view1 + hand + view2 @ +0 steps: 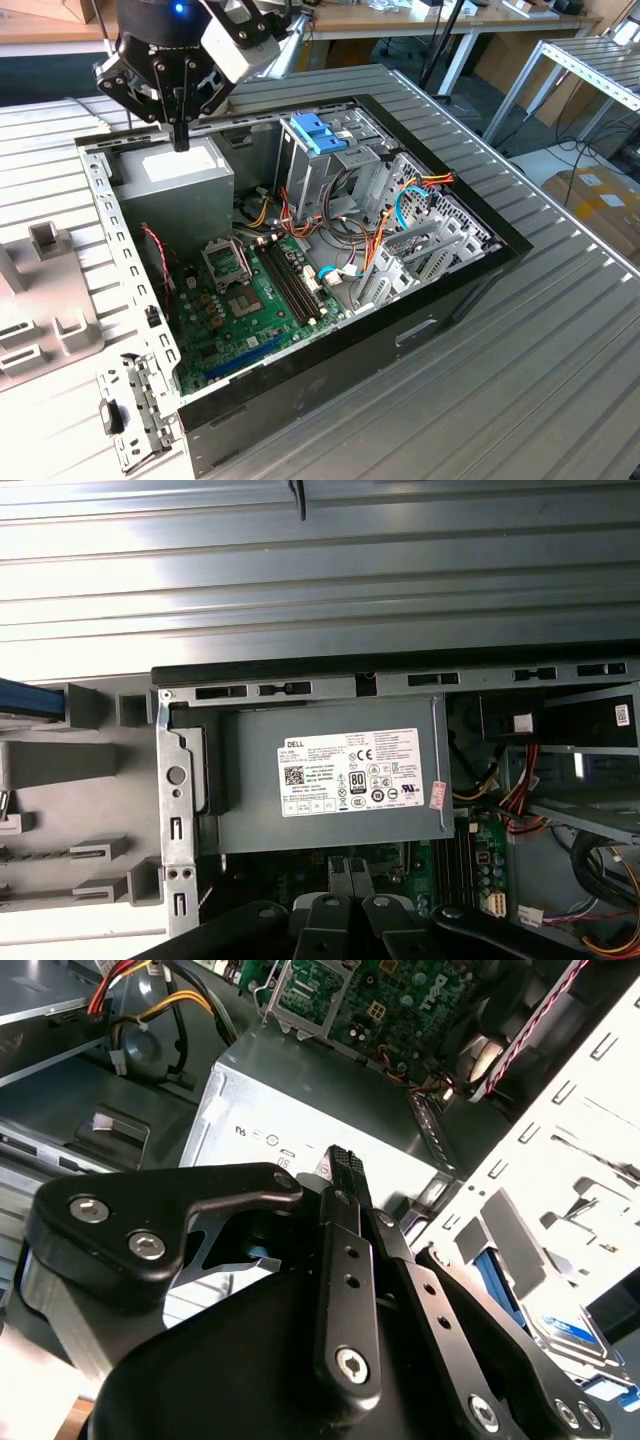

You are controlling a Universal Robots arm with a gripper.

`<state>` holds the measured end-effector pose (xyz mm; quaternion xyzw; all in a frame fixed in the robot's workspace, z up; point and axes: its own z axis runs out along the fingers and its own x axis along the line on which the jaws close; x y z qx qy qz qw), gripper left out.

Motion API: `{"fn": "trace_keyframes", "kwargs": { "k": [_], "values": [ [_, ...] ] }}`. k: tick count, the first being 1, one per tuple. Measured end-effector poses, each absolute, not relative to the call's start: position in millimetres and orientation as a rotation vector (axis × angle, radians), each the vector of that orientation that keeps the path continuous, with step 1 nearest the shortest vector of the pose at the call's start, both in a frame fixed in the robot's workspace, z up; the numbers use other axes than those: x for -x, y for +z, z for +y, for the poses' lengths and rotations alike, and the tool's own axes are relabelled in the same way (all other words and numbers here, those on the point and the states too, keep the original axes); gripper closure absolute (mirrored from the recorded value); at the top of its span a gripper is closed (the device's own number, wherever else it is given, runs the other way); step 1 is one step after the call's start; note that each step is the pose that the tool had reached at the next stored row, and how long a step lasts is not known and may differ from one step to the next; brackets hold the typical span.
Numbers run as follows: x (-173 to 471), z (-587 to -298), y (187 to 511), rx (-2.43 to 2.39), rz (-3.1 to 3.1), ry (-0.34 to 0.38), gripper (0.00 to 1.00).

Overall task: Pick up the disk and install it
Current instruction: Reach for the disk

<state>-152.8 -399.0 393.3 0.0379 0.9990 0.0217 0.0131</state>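
Jaws together, empty — collision risk
Gripper point(181, 143) over the power supply point(165, 170), at the case point(400, 345) eleven o'clock; lowering here would likely strike it.

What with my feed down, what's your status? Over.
Gripper shut, empty, over power supply. Disk beyond case wall, untouched. Wall between them.

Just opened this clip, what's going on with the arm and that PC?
A single robot arm is working over an open computer case on a ribbed metal table. Its gripper hangs just above the grey power supply, shut and holding nothing. In the first wrist view the disk, showing a blue edge, sits outside the case on a grey fixture, so it is not yet picked up.
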Motion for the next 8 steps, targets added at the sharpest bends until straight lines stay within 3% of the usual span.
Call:
{"fn": "trace_keyframes", "kwargs": {
  "k": [8],
  "values": [
    [158.4,-398.9,393.3,-0.118,3.113,0.068,0.89]
  ]
}}
